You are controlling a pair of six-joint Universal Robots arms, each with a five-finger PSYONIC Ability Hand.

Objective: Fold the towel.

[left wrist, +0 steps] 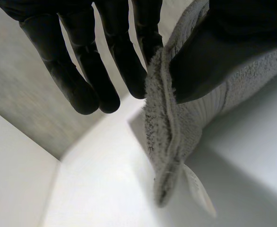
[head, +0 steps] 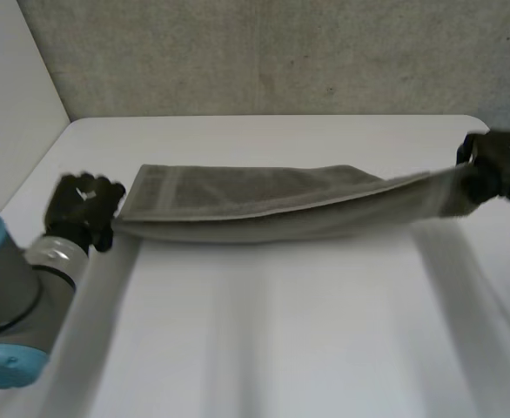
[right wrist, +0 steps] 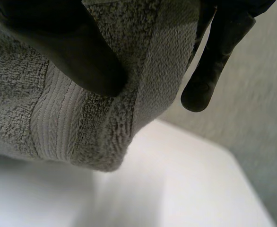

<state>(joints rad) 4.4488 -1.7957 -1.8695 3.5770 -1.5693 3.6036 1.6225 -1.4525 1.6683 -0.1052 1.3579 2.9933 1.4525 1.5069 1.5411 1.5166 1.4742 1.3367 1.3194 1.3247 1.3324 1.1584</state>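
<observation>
Spanning the space under both arms, the white table runs back to a grey speckled wall. Across the table's far half the towel is drawn out as a long, narrow grey band, doubled lengthwise so that one layer lies over the other. It reaches from one hand to the other. Its right end rises clear of the table, while the left end sits somewhat lower, also clear of the surface. I cannot tell whether the sagging middle touches the tabletop.

The left arm, grey with light-blue caps, comes in at the near left corner. The left hand is at the towel's left short end. In the left wrist view its thumb presses the doubled edge against one finger, while the other fingers hang straight and free beside the cloth.

The right hand holds the opposite short end near the table's far right corner. In the right wrist view its thumb bears down on the ribbed border, with the cloth pinched against the fingers behind it. One finger stands free just past the towel's edge.

A small white label dangles from the corner below the left hand.
</observation>
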